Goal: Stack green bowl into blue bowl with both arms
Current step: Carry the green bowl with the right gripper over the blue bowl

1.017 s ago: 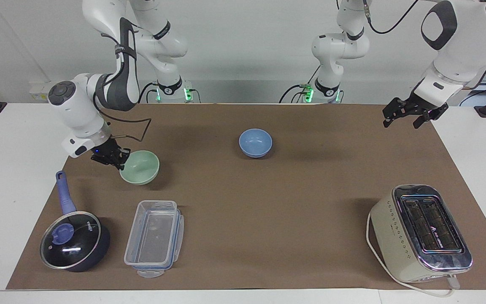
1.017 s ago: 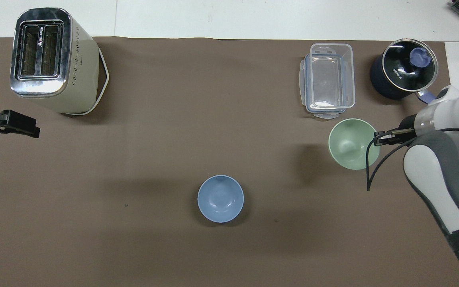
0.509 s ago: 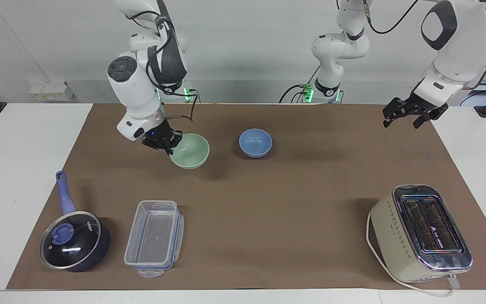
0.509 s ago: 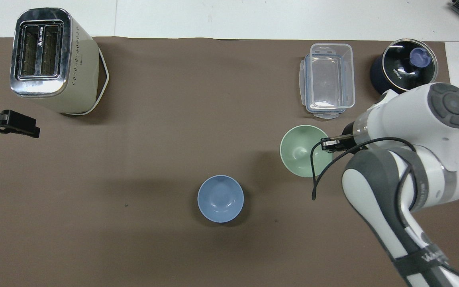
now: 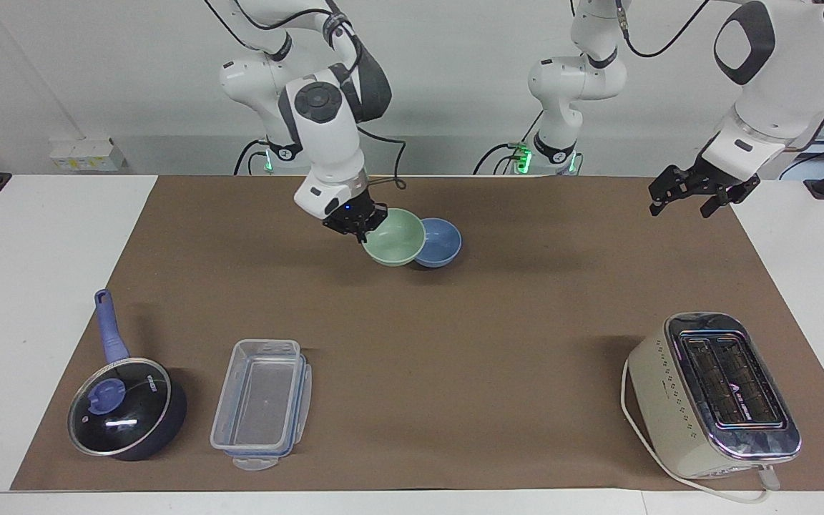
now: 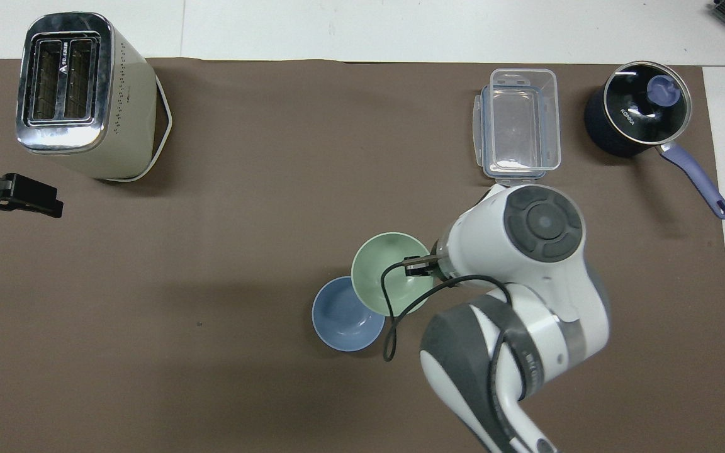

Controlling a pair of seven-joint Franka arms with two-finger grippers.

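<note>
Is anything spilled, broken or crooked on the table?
Nothing spilled or broken. The green bowl hangs tilted in the air, pinched by its rim in the right tool, partly over the blue bowl, not in it yet. The toaster sits at a slant with its cord looped around it.

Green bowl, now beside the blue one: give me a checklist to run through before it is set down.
1. Right gripper shut on the pale mint-green bowl's rim: ok.
2. Green bowl clear of the brown mat: ok.
3. Green bowl centred over the small periwinkle-blue bowl: not ok, only overlapping its edge.
4. Blue bowl upright and empty: ok.
5. Left gripper open, waiting over the mat's edge at the left arm's end: ok.
</note>
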